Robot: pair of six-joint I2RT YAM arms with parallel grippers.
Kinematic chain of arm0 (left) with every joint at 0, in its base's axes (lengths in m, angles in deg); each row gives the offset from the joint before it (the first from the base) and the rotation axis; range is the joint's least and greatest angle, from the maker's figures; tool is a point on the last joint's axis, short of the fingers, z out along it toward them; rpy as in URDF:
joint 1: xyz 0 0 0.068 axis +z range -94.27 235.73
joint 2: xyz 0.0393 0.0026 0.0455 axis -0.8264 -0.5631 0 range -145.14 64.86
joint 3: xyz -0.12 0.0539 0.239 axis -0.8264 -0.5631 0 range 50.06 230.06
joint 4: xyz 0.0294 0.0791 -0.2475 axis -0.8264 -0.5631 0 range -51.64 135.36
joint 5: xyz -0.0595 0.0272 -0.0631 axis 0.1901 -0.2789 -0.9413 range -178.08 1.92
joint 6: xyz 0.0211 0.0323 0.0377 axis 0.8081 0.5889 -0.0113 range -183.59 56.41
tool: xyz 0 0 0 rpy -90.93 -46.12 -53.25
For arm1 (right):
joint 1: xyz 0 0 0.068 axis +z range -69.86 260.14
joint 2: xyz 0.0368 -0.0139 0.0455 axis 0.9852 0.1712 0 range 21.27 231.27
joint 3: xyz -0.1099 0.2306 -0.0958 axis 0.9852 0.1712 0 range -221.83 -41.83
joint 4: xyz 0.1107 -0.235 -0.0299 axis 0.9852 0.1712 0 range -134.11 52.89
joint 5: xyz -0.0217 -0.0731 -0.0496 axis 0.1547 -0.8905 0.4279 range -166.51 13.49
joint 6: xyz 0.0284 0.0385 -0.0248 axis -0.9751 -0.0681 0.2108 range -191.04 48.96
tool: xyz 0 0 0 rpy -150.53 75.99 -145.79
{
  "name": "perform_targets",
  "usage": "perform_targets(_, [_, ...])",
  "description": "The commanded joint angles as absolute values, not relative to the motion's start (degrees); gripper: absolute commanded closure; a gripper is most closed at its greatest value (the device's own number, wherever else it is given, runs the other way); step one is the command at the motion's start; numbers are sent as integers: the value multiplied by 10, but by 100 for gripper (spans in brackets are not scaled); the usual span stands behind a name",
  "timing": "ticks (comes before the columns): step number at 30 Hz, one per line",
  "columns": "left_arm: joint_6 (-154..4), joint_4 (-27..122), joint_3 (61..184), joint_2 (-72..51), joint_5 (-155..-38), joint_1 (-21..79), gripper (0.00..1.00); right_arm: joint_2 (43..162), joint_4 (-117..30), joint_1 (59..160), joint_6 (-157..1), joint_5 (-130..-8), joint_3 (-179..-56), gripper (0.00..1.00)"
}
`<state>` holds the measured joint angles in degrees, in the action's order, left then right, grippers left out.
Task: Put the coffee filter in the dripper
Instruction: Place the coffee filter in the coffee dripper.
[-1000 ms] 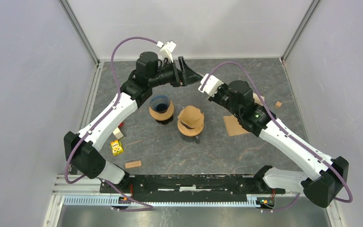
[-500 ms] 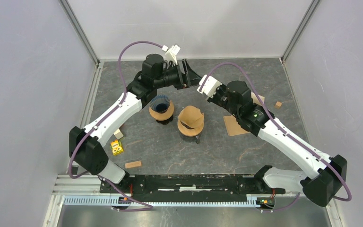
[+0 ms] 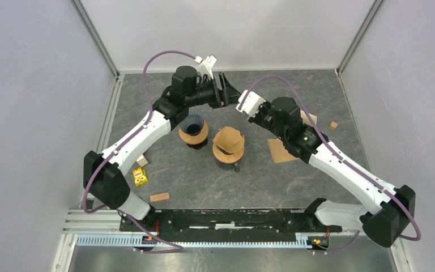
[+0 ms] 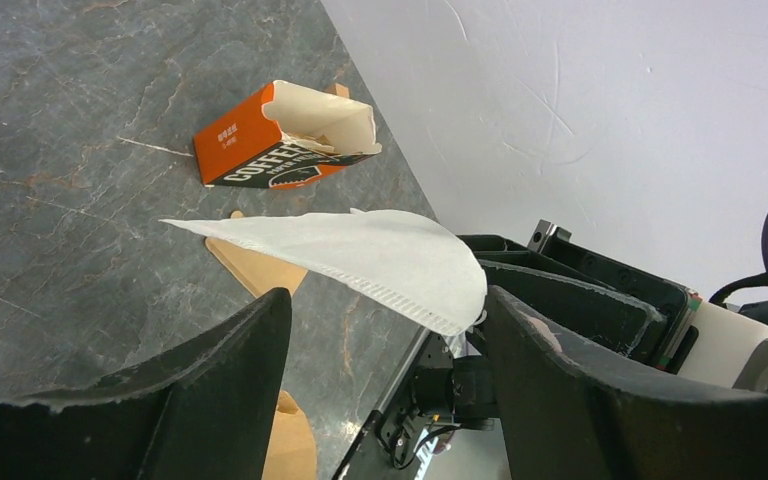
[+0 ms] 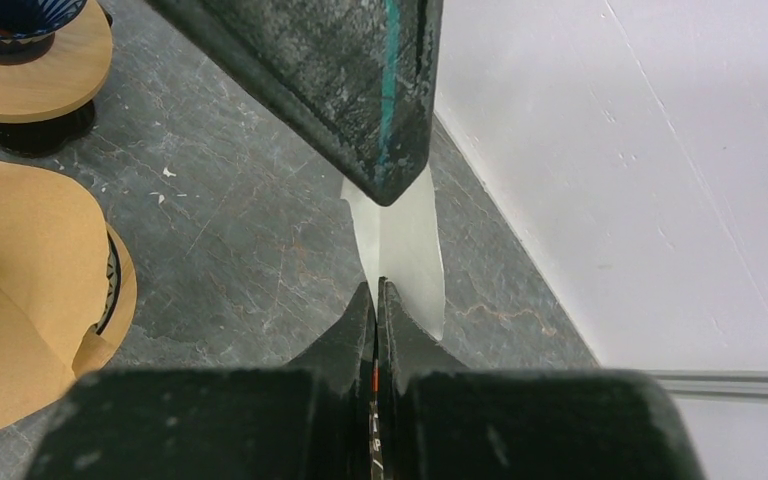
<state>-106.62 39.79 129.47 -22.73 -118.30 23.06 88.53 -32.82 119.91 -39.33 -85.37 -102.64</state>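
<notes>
Aloft, right hand point(image 5: 377, 290) pinching coffee filter point(image 4: 380, 256)

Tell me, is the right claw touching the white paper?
Touching. The right wrist view shows the right gripper pinched shut on the white filter, with the paper's lower edge caught between its closed fingertips.

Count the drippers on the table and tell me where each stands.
2. The blue dripper, empty, stands left of centre. The second dripper, holding a brown filter, stands just right of it. The arms may hide more.
</notes>
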Motion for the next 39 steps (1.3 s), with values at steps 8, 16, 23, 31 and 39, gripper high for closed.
perform_targets(8, [-1033,410,1299,-214,-1181,228,20,881,-342,1203,-398,-839,-1018,100])
perform_targets(16, [-1034,414,1285,-209,-1187,228,22,882,-342,1203,-397,-844,-1022,100])
perform_targets(23, [-1031,420,1272,-202,-1190,228,24,885,-340,1203,-400,-840,-1022,100])
perform_targets(31, [-1028,426,1271,-202,-1192,227,25,883,-338,1203,-401,-828,-1018,100])
perform_targets(39, [-1027,432,1269,-202,-1197,228,19,882,-342,1203,-400,-820,-1006,100])
